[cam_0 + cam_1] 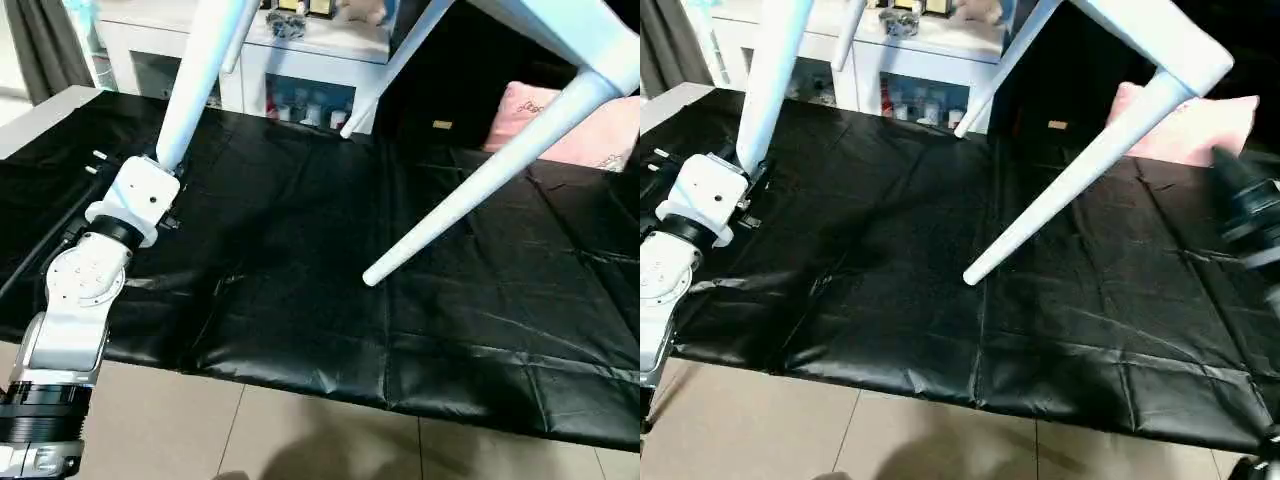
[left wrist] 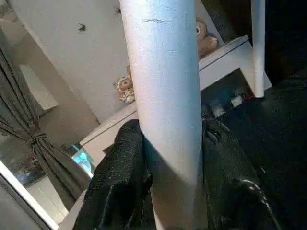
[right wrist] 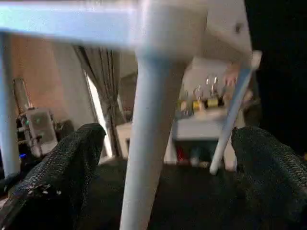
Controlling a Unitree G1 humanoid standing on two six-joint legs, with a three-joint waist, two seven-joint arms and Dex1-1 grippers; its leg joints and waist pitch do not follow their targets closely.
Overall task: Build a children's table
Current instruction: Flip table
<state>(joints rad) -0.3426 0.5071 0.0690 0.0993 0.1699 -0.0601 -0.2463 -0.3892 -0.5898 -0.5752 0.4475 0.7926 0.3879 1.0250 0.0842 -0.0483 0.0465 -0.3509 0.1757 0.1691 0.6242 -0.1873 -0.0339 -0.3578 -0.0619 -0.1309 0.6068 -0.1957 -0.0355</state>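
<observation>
A black sheet [image 1: 300, 260] covers the work surface; above it the children's table [image 1: 1160, 45] hangs tilted, legs already fitted. The left gripper [image 2: 168, 158] is clamped on one leg [image 1: 195, 80]; the right gripper [image 3: 163, 158] stands wide apart, holding nothing. Risk: a single-point grip may let the table swing or slip onto the sheet.

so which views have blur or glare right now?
Right eye view: the right arm at the picture's edge is smeared. Right wrist view: the near table leg and tabletop rim are soft, but the black fingers are fairly sharp. Left wrist view: the gripped leg is sharp, with a shadow low on it. Left eye view: soft sheen on the black sheet.
</observation>
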